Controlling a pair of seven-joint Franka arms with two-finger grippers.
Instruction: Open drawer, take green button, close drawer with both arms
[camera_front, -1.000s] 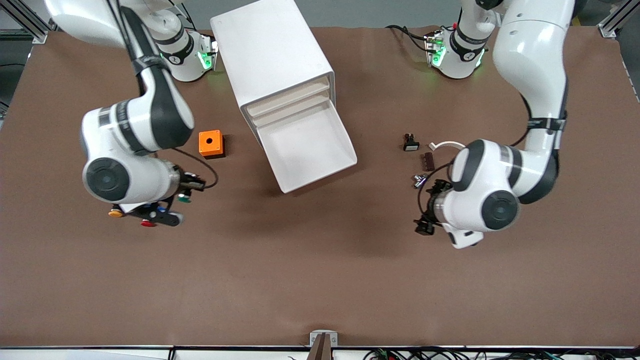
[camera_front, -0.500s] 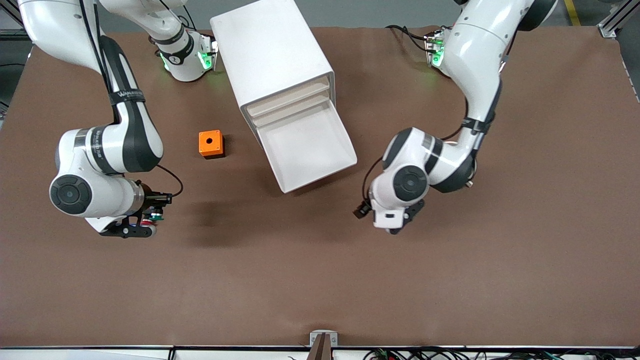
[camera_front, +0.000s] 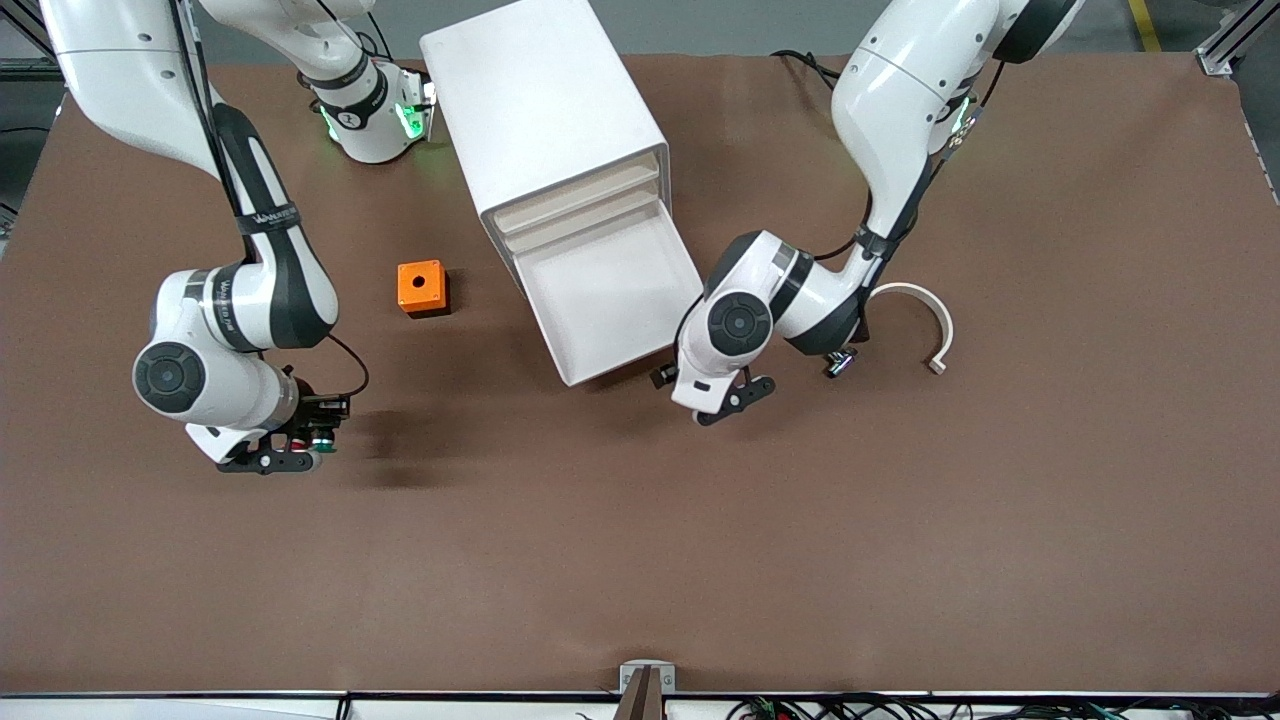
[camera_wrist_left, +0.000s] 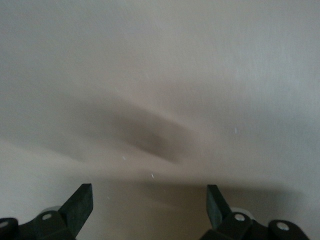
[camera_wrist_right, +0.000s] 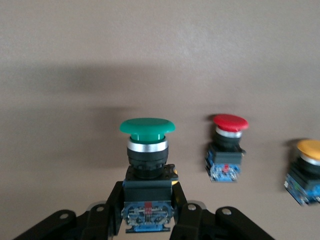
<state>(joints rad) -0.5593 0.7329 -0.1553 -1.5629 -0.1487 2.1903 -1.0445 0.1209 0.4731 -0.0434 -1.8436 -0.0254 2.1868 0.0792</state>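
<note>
1. Brown table (camera_front: 640, 540) spreads wide and bare toward the front camera, which leaves open room for both arms.
2. Right hand (camera_front: 290, 452) is clamped tight on the green button (camera_wrist_right: 147, 127), over the table at the right arm's end, near the camera-side of the orange box (camera_front: 422, 288). The red button (camera_wrist_right: 230, 122) and yellow button (camera_wrist_right: 311, 148) stand on the table close by.
3. Risk: lowering the green button here could knock the red one, since they sit near each other; the grip on the black-and-blue body looks narrow, so a jolt might tilt it.
4. Drawer (camera_front: 612, 300) stands pulled out of the white cabinet (camera_front: 545, 110) and looks empty.
5. Left hand (camera_front: 722, 396) has its fingers spread wide with nothing held, just beside the drawer's front corner.
6. Risk: a push off-centre at that corner may skew the drawer or slide the cabinet, which sits angled on the table.
7. White curved piece (camera_front: 925, 312) and a small metal part (camera_front: 838, 362) lie by the left elbow; a swing could sweep them.
</note>
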